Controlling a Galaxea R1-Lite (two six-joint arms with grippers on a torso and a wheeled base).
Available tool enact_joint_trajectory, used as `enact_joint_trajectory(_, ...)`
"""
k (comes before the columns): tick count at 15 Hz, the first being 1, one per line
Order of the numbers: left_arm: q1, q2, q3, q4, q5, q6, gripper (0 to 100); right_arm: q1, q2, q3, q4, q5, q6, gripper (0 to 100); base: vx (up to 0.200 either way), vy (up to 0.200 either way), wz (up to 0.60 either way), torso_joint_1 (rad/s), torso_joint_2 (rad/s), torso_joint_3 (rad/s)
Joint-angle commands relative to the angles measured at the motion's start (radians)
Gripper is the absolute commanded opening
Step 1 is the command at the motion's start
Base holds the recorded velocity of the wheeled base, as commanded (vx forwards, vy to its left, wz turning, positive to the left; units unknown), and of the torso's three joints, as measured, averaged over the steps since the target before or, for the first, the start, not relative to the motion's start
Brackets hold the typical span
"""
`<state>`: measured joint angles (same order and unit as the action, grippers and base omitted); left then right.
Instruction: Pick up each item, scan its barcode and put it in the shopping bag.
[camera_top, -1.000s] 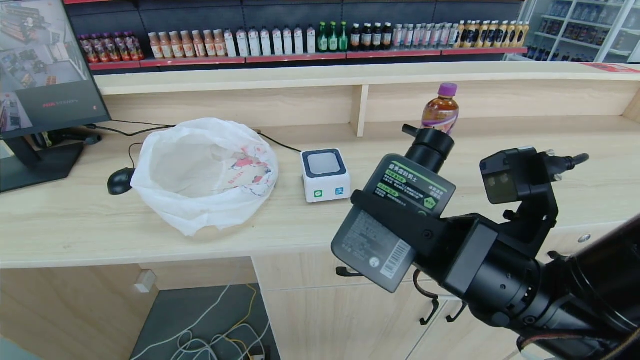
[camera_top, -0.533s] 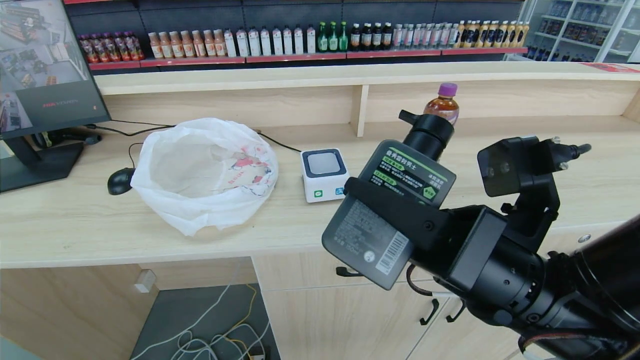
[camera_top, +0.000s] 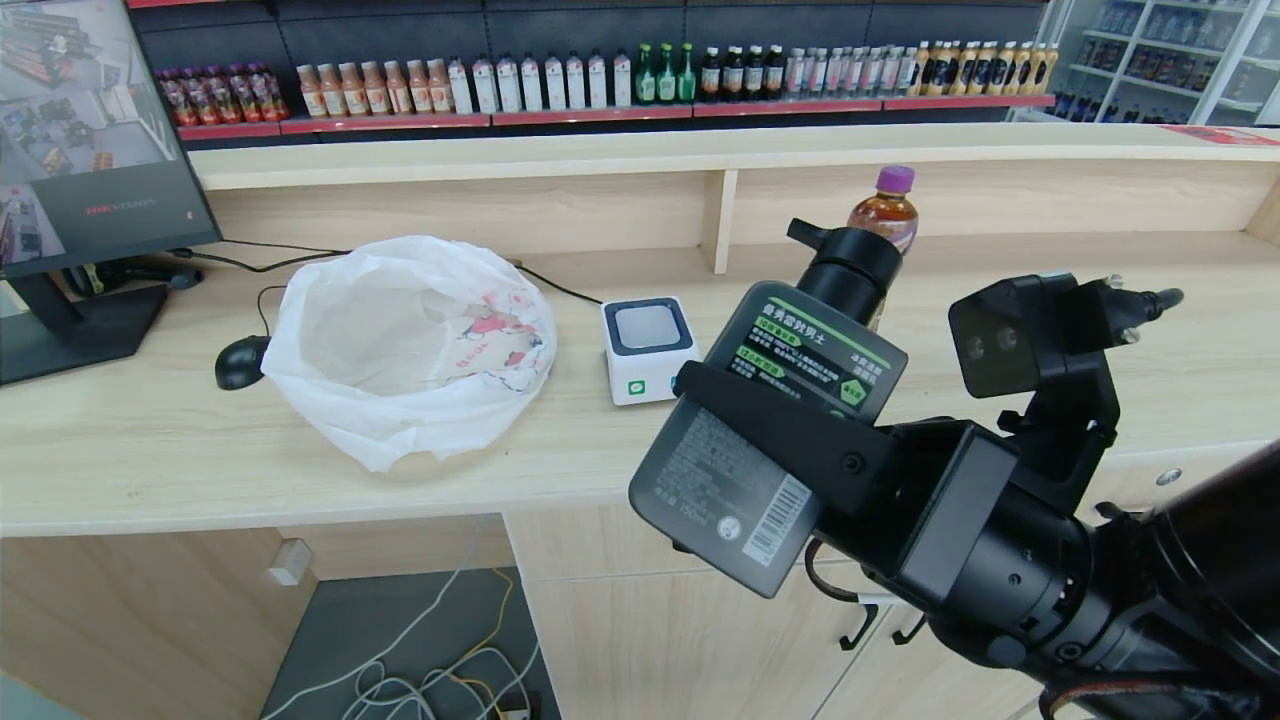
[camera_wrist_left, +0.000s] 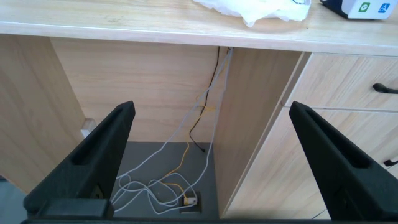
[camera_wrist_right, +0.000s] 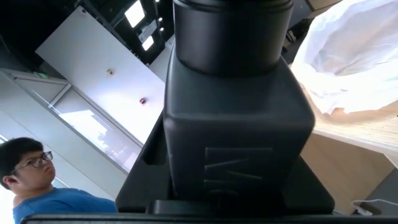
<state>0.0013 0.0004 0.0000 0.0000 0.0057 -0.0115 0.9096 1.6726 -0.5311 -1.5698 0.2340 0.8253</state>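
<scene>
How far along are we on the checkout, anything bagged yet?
Nothing visible in the shopping bag. In hand: right gripper, jaws shut on the dark bottle, held right of the scanner, barcode not facing it. Left: scan and bag it, then the purple-capped bottle on the counter.

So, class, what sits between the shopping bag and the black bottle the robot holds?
In the head view, the white scanner stands between shopping bag and black bottle.
</scene>
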Motion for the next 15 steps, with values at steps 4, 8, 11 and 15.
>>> enact_joint_trajectory(4,0.0,0.0,0.0,0.0,0.0,-0.001,100,0.005,-0.005,-0.003,-0.001,0.001,0.0,0,0.0,0.0,0.0,0.0,0.0,0.0)
enact_joint_trajectory(8,0.0,0.0,0.0,0.0,0.0,-0.001,100,0.005,-0.005,0.0,-0.001,0.001,-0.049,0,0.0,0.0,0.0,0.0,0.0,0.0)
enact_joint_trajectory(11,0.0,0.0,0.0,0.0,0.0,-0.001,100,-0.005,-0.007,0.016,-0.001,-0.002,-0.161,0,0.0,0.0,0.0,0.0,0.0,0.0)
enact_joint_trajectory(15,0.0,0.0,0.0,0.0,0.0,-0.001,100,-0.072,0.007,0.02,-0.001,-0.01,-0.331,0,0.0,0.0,0.0,0.0,0.0,0.0)
